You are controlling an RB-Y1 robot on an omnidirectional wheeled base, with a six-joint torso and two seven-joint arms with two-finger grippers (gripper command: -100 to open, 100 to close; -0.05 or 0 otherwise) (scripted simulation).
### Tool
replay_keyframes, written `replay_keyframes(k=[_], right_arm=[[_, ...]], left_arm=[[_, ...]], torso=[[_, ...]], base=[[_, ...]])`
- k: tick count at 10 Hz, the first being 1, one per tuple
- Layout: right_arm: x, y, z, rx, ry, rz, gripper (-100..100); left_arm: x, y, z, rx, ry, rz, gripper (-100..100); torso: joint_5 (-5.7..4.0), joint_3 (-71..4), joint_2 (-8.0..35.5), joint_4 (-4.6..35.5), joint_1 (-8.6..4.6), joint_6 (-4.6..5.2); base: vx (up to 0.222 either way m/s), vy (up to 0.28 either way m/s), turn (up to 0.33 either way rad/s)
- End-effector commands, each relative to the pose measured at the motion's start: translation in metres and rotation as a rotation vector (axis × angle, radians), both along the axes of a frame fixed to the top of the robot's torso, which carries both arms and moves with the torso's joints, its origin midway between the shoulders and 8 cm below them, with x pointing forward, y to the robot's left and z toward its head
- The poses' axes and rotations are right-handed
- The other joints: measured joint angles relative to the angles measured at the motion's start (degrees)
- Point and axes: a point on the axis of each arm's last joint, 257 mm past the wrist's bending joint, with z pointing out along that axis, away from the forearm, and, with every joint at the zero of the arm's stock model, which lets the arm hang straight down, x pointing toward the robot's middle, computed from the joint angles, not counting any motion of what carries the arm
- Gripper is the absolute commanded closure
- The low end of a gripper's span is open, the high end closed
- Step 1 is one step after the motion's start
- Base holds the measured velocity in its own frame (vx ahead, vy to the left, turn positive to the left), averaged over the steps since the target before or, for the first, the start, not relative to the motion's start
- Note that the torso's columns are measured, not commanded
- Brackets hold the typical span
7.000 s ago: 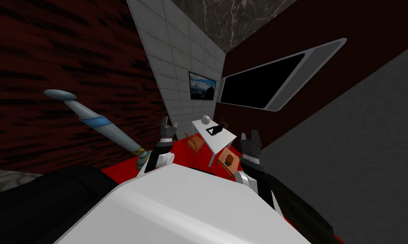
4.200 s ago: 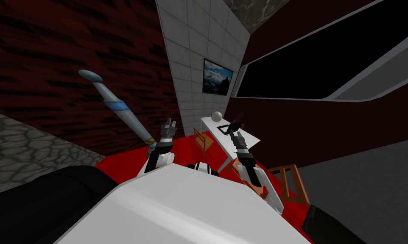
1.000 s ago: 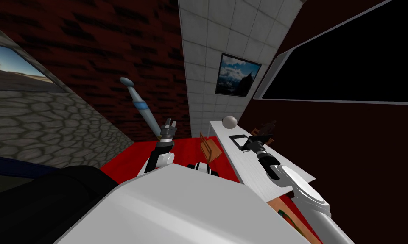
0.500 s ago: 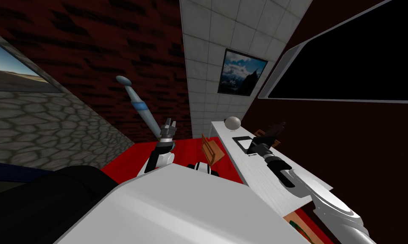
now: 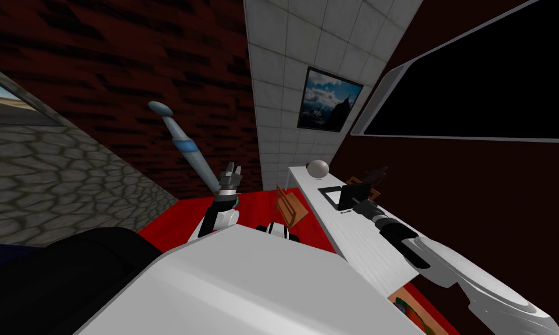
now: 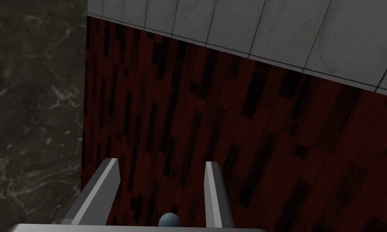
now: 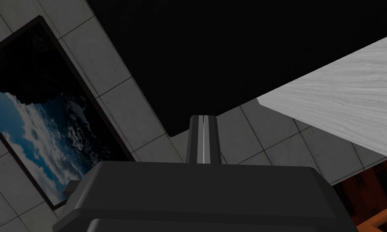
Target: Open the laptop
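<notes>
Lid-lifting was in hand: the right gripper (image 7: 203,117), clenched on nothing, sat against the part-raised dark lid (image 7: 229,60) of the laptop (image 5: 354,194) on the white tabletop (image 5: 359,250). Next it needed pushing further back. Left gripper (image 6: 160,162) hung released.

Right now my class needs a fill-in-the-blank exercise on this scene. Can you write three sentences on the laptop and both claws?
The laptop sits on a white ___.
The right claw, up against the laptop, has its fingers ___.
The left claw, raised away from the laptop, has its fingers ___.
Missing words: table; shut; open.
</notes>
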Motion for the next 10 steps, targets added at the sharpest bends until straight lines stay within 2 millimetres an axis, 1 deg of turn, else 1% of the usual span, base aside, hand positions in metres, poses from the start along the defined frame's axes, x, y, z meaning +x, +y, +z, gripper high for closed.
replay_keyframes(k=[1,5,6,7,10], right_arm=[[0.002,-0.003,0.006,-0.02,0.008,0.007,100],[0.002,-0.003,0.006,-0.02,0.008,0.007,100],[-0.005,-0.016,0.004,-0.021,0.046,0.0,100],[-0.004,-0.017,0.008,-0.033,0.047,0.004,100],[-0.004,-0.017,0.008,-0.033,0.047,0.004,100]], left_arm=[[0.0,0.0,0.0,0.0,0.0,0.0,0],[0.0,0.0,0.0,0.0,0.0,0.0,0],[0.0,0.0,0.0,0.0,0.0,0.0,0],[0.0,0.0,0.0,0.0,0.0,0.0,0],[0.0,0.0,0.0,0.0,0.0,0.0,0]], torso=[[0.0,0.0,0.0,0.0,-0.03,0.01],[0.02,0.0,0.0,0.0,0.09,0.04],[0.03,0.0,0.0,0.0,0.06,0.04],[0.02,0.0,0.0,0.0,0.06,0.07],[-0.01,0.0,0.0,0.0,-0.01,0.03]], base=[[0.0,0.014,-0.003],[-0.002,0.008,0.011],[0.01,0.022,-0.064],[0.011,0.023,-0.066],[0.002,0.005,-0.013]])
